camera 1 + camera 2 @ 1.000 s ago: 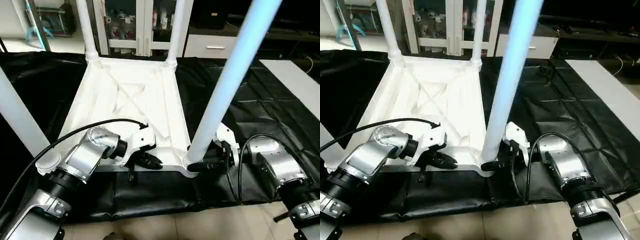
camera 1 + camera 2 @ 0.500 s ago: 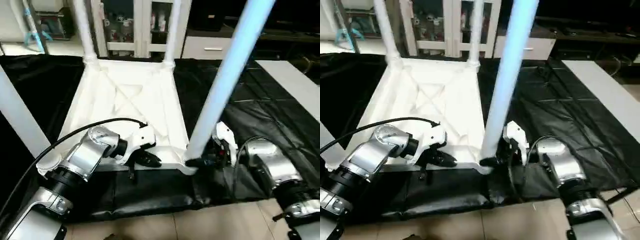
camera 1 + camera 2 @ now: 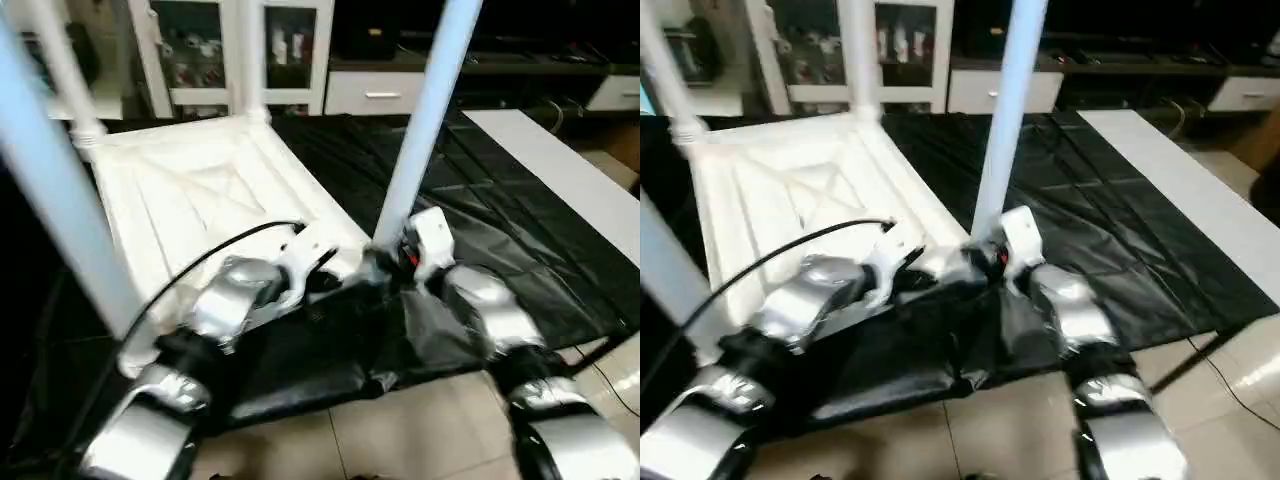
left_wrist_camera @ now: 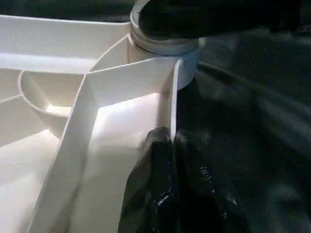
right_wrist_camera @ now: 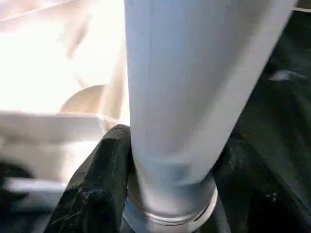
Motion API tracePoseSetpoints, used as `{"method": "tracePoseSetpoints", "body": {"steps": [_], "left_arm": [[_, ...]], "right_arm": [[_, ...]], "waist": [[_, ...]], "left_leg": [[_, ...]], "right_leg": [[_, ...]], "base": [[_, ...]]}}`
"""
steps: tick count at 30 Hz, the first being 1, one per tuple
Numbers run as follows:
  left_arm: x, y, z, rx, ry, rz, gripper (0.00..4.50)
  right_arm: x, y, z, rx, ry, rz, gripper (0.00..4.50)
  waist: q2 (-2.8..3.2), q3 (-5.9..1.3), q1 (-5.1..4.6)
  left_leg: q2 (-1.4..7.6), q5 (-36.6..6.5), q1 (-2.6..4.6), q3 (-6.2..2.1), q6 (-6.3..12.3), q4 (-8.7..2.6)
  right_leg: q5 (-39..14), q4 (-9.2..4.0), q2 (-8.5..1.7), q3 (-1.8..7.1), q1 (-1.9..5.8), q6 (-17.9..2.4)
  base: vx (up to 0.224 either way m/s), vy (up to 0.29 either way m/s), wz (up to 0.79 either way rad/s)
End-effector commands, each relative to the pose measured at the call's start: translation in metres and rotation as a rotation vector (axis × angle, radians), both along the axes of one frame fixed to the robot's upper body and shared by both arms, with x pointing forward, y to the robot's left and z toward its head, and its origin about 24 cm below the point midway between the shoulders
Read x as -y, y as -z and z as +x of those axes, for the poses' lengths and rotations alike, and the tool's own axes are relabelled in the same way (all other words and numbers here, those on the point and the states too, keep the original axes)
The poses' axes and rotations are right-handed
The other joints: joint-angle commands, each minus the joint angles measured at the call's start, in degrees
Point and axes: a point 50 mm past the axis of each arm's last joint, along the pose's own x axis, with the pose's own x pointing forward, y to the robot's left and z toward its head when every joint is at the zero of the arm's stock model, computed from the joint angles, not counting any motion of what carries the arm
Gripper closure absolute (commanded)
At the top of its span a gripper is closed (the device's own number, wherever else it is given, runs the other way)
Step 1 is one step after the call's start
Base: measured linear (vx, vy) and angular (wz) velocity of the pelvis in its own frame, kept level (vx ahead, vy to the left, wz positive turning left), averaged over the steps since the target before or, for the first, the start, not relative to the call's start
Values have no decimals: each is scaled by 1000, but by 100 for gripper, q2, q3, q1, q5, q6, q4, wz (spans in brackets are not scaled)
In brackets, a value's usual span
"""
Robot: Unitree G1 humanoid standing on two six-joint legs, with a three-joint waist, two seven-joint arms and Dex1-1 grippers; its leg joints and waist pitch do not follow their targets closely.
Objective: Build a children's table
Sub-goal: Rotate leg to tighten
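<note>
From the head camera I saw the children's table [image 3: 190,190] lying upside down on the black cloth [image 3: 480,220], its ribbed underside facing up and its legs pointing up. The near right leg [image 3: 425,120] rose from the corner nearest to my right arm. The right gripper [image 3: 385,262] sat at the foot of this leg, low against the corner. The left gripper [image 3: 325,282] was at the near edge of the top, just beside the same corner, so the two grippers were close to each other. In this view I could not judge how the fingers stood.

In the left wrist view, the left gripper [image 4: 172,141] had its two black fingers [image 4: 155,165] pressed together, with the thin white rim wall of the table [image 4: 121,82] pinched between their tips. The round corner socket was just beyond the fingertips, at the end of that wall, with the cloth dark beside it.

In the right wrist view, the leg [image 5: 194,87] stood between the two black fingers [image 5: 104,184] of the right gripper [image 5: 170,194]. The fingers were spread to the width of the tube and lay against it on both sides, just above the ring where the leg enters the corner. The white ribbed top was behind the leg.
</note>
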Motion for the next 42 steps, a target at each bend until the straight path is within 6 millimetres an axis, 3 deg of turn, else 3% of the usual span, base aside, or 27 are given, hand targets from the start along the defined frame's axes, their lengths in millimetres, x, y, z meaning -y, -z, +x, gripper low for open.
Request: {"method": "tracePoseSetpoints", "body": {"steps": [1, 3, 4, 7, 11, 12, 13, 14, 15, 17, 18, 19, 20, 22, 23, 25, 26, 28, 31, 33, 35, 37, 38, 40, 42], "left_arm": [[2, -18, 14, 122, -108, -19, 450], [10, -24, 19, 191, -151, -27, 450], [10, -24, 19, 191, -151, -27, 450], [13, -27, 21, 243, -173, -20, 450], [10, -26, 23, 253, -170, -6, 450], [8, -25, 23, 251, -163, -4, 450], [8, -25, 23, 251, -163, -4, 450], [7, -24, 23, 249, -162, -4, 450], [6, -23, 23, 248, -162, -3, 450], [2, -20, 22, 239, -151, 7, 450], [2, -19, 22, 238, -149, 9, 450], [2, -19, 22, 238, -149, 9, 450], [2, -19, 22, 238, -149, 9, 450], [1, -18, 21, 235, -141, 11, 450], [1, -18, 21, 233, -135, 13, 450], [-1, -17, 20, 225, -114, 5, 450], [-1, -17, 20, 224, -112, 3, 450], [-3, -15, 19, 219, -95, 7, 450], [-8, -10, 16, 197, -50, 20, 450], [-9, -7, 13, 176, -15, 25, 450], [-9, -3, 7, 140, 52, 28, 450], [-10, 2, -5, 55, 170, 14, 450], [-11, 5, -15, 9, 274, 2, 450], [-15, 8, -25, -45, 377, 8, 450], [-18, 9, -27, -59, 398, 24, 450]], "right_arm": [[-6, 16, -5, -63, 61, -24, 241], [-28, 10, -3, 5, 105, 11, 241], [-28, 10, -3, 5, 105, 11, 242], [-53, 5, -7, 70, 69, 76, 245], [-60, 1, -10, 79, 24, 163, 246], [-61, -2, -11, 64, -17, 252, 246], [-61, -2, -11, 64, -18, 253, 246], [-60, -4, -11, 73, -33, 282, 215], [-58, -6, -12, 85, -45, 299, 183], [-51, -13, -15, 128, -97, 337, 183], [-49, -14, -16, 141, -108, 337, 173], [-48, -15, -16, 148, -111, 334, 141], [-48, -15, -16, 148, -111, 334, 141], [-44, -16, -17, 153, -110, 339, 124], [-41, -17, -18, 155, -110, 346, 112], [-8, -22, -27, 182, -113, 294, 95], [-3, -23, -29, 185, -115, 283, 90], [22, -24, -40, 185, -140, 216, 81], [54, -23, -55, 154, -170, 99, 53], [61, -23, -62, 132, -212, 69, 38], [65, -24, -72, 100, -290, 43, 15], [69, -27, -82, 75, -350, 42, 9], [72, -30, -84, 67, -373, 50, 4], [77, -34, -87, 49, -399, 54, 4], [80, -36, -89, 35, -424, 50, 4]], "waist": [[50, -319, -36], [35, -320, -34], [40, -323, -24], [-21, -345, 24], [-57, -368, 104], [-68, -360, 108], [-58, -361, 125], [-39, -377, 130], [-42, -385, 134], [-25, -393, 172], [-38, -385, 139], [-50, -394, 60], [-29, -407, 50], [-37, -451, 69], [-51, -480, 116], [-4, -453, 186], [-24, -461, 214], [-45, -432, 264], [-53, -394, 238], [-72, -375, 214], [-62, -363, 216], [-61, -360, 234], [-20, -345, 236], [-30, -351, 229], [-9, -334, 281]], "left_leg": [[-28, -2951, 137, -4, -146, -506], [-23, -2862, 115, 11, -113, -515], [-17, -2796, 110, 20, -113, -525], [-22, -2523, 91, 62, -45, -522], [-29, -1820, 41, 158, 195, -501], [-41, -1854, 39, 166, 239, -495], [-25, -1946, 82, 165, 304, -489], [-25, -1901, 81, 165, 318, -483], [-19, -1670, 40, 163, 324, -492], [-19, -1480, 19, 162, 426, -492], [-23, -1471, -41, 151, 458, -509], [-34, -1350, -170, 93, 403, -542], [-32, -1269, -173, 72, 337, -542], [-22, -1010, -66, 97, 341, -471], [-27, -458, -19, 150, 587, -401], [-33, -159, 18, 177, 817, -379], [-28, -60, 16, 171, 868, -370], [-47, -294, -2, 192, 918, -384], [-39, -993, -25, 189, 682, -427], [-46, -1345, -34, 178, 532, -445], [-31, -1486, -12, 163, 459, -461], [-8, -1516, -2, 152, 456, -473], [6, -1597, 14, 150, 447, -492], [9, -1659, 13, 148, 410, -497], [35, -1868, 119, 182, 353, -490]], "right_leg": [[-2955, -514, -179, 14, 118, -721], [-2780, -494, -183, 40, 128, -759], [-2671, -482, -185, 57, 129, -774], [-2398, -432, -190, 99, 144, -829], [-1742, -334, -180, 157, 174, -957], [-1792, -335, -174, 157, 169, -937], [-1975, -355, -197, 160, 139, -920], [-1934, -345, -202, 165, 144, -944], [-1727, -316, -203, 172, 173, -997], [-1473, -293, -206, 170, 216, -1007], [-1460, -285, -186, 162, 252, -972], [-1563, -254, -200, 128, 348, -838], [-1593, -249, -218, 118, 360, -823], [-1204, -230, -217, 137, 279, -1006], [-209, -108, -186, 174, 251, -1409], [329, -90, -138, 172, 249, -1544], [445, -70, -141, 173, 274, -1549], [62, -134, -150, 172, 302, -1466], [-1084, -263, -182, 169, 278, -1174], [-1764, -336, -192, 160, 259, -942], [-2116, -384, -184, 156, 220, -781], [-2138, -384, -196, 166, 217, -781], [-2174, -390, -193, 172, 186, -828], [-2185, -390, -184, 170, 180, -847], [-2080, -385, -151, 187, 93, -968]], "base": [[0, 0, 0], [0, 0, 0], [0, 0, 0], [0, 0, 0], [0, 0, 0], [0, 0, 0], [0, 0, 0], [0, 0, 0], [0, 0, 0], [0, 0, 0], [0, 0, 0], [9, -6, -23], [9, -6, -23], [37, -4, 2], [73, -9, 4], [36, 3, 3], [0, 0, 0], [0, 0, 0], [0, 0, 0], [0, 0, 0], [0, 0, 0], [0, 0, 0], [0, 0, 0], [0, 0, 0], [0, 0, 0]]}}
